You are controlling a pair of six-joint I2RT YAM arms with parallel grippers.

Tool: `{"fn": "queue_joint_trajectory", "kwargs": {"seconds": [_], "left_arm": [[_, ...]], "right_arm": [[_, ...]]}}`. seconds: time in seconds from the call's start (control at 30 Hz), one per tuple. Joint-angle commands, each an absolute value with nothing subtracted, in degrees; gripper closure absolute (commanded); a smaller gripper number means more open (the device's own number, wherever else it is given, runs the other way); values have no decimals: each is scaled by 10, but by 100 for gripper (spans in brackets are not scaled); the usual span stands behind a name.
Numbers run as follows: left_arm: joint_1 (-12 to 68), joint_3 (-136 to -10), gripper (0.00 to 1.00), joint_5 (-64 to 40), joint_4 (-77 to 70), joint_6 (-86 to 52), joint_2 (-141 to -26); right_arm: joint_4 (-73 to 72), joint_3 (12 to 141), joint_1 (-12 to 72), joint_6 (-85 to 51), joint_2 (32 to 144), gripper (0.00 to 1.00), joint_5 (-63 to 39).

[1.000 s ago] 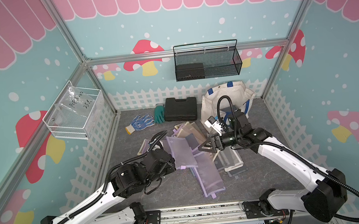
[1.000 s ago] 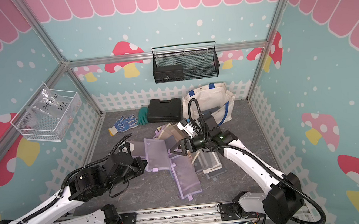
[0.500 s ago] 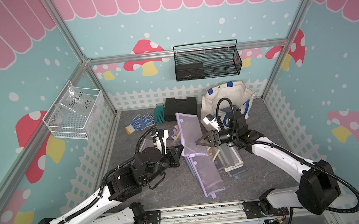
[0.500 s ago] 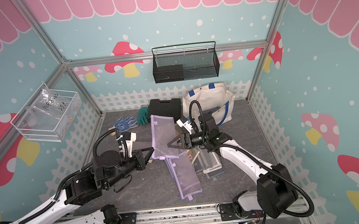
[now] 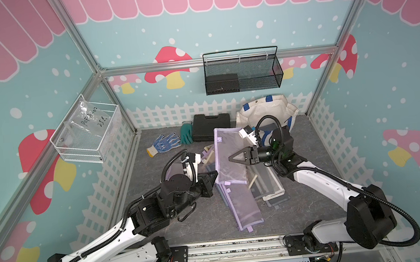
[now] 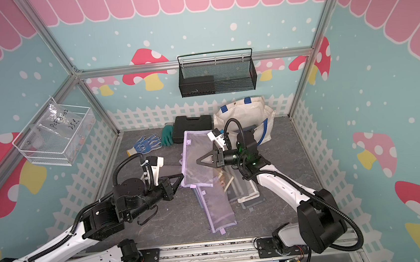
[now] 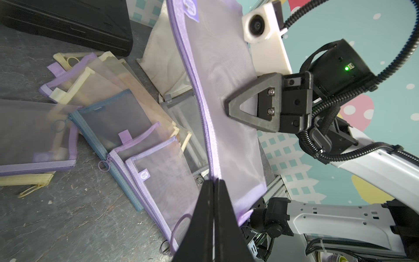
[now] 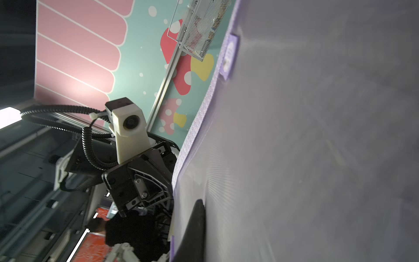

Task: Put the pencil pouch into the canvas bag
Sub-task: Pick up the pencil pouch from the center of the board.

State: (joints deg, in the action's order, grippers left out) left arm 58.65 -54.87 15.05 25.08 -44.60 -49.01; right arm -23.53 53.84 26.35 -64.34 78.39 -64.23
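Raised the already held pencil pouch [image 5: 225,143] a little higher since a second ago and stood it on edge mid-frame in both top views; brought the right end effector [image 5: 232,158] in from wide open and shut it. Now pinching the pouch's mesh panel with the right end effector, jaws flat together on the fabric. Pinching the purple zipper edge at the pouch's lower corner with the left end effector [image 7: 214,181], likewise closed, plain in the left wrist view. Holding the pouch in the air between both arms, clear of the surface [image 5: 207,227], near the canvas bag [image 5: 267,111] but lower left of it in frame, not in it. Canvas bag: back wall, upper right of centre, just beside the black case [image 5: 211,127]; slumped, mouth opening hard to read from here. Step in hand, best guess: transfer, pouch secured by both arms, not yet over the bag. Next, probably: let go with the left, carry up and right with the right, feed a short edge into the mouth. Risk: floppy mesh snagging the rim or the blue handles [image 5: 268,98].
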Motion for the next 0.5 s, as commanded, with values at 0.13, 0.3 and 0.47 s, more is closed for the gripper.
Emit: {"fn": "queue_joint_trajectory", "kwargs": {"seconds": [0.13,0.3,0.47], "left_arm": [[588,-567,35,234,325,-476,-522],[584,-569,20,265,372,-503,-538],[556,-559,21,230,358,-491,-557]], "right_arm": [[-82,599,212,-532,762,100,-550],[-37,617,127,-541,746,100,-474],[-38,677,75,-575,773,100,-401]]}}
